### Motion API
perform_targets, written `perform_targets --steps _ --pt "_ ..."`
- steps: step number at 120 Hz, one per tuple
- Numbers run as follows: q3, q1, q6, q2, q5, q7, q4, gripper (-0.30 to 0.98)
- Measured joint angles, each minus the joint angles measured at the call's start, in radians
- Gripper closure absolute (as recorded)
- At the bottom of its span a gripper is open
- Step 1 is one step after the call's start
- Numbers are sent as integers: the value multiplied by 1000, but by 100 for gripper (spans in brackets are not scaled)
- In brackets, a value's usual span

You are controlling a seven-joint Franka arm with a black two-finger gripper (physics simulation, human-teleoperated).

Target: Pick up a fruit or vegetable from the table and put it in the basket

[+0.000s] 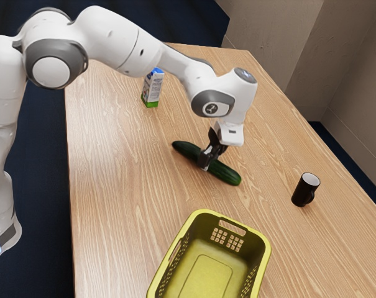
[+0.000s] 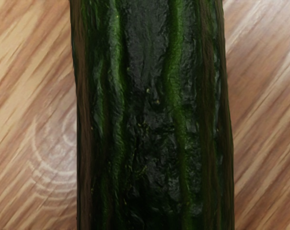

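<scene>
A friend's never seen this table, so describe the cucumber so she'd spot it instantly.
On the wooden table, look between the yellow-green basket and the standing carton. The cucumber lies there, right at the gripper. It's long, dark green and rounded, unlike the upright black mug with its handle.

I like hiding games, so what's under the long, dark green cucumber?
The light brown wooden table shows along both sides of the cucumber. What's right beneath can't be seen: the cucumber covers it. My black gripper hides part of the cucumber, too.
</scene>
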Motion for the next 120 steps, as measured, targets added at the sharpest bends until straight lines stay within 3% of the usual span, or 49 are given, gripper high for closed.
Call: perform_targets --steps 16,40,57,64,77,85,104,120 --pt "-25 7 -43 -87 4 -3 68 46" --pt "-197 -23 -176 -194 5 -13 125 46" --pt "-584 195 -228 -210 30 -52 122 46" --pt "-677 180 -237 -210 41 -72 122 47" --pt "-799 39 -247 -117 83 -108 212 47" --pt "-829 -17 -256 -51 115 -129 281 48" --pt "-840 -18 -277 5 158 -171 342 48" --pt "-859 -41 -286 23 205 -198 351 19"
